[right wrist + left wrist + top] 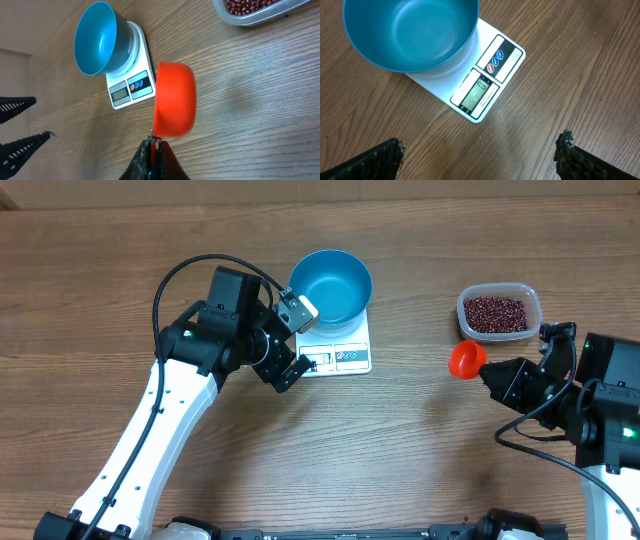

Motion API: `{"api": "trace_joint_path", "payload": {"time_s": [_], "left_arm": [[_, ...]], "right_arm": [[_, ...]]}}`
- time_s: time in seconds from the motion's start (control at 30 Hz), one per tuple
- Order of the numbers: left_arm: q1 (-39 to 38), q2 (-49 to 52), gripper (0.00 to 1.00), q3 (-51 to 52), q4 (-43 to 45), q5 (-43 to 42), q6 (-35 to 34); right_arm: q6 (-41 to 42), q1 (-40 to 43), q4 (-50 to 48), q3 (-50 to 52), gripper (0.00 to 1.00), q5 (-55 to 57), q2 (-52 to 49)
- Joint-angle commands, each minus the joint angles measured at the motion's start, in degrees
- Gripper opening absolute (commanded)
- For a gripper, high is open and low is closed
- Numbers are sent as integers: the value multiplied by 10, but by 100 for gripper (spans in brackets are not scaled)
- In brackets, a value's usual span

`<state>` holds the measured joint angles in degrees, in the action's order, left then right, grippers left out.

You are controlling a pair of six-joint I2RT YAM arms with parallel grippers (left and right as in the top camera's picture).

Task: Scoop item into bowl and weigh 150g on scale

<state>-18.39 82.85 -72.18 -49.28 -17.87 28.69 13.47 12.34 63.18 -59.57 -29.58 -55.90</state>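
Small dark red-brown beans (495, 313): overhead, heaped in clear plastic tub (538, 310), well apart from deep blue plastic bowl (330, 280), which is set on flat white scale (345, 358) for weighing. Left wrist: left gripper (481, 142) spread wide, empty; bowl unfilled. Right wrist: right gripper (156, 144) clamped on orange scoop (175, 100), likely staged for loading.

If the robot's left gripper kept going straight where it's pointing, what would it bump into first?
Probably the scale, at its display end, straight ahead of the open left gripper. The blue bowl sits further on. Depth is unclear, so it might touch the table first.
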Motion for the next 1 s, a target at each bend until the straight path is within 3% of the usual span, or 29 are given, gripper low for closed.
{"api": "trace_joint_path", "payload": {"time_s": [0.0,0.97], "left_arm": [[-4,3,99,2,0,-12,-7],[-3,3,100,2,2,1,-64]], "right_arm": [[-3,2,0,-15,4,2,2],[-3,2,0,-15,4,2,2]]}}
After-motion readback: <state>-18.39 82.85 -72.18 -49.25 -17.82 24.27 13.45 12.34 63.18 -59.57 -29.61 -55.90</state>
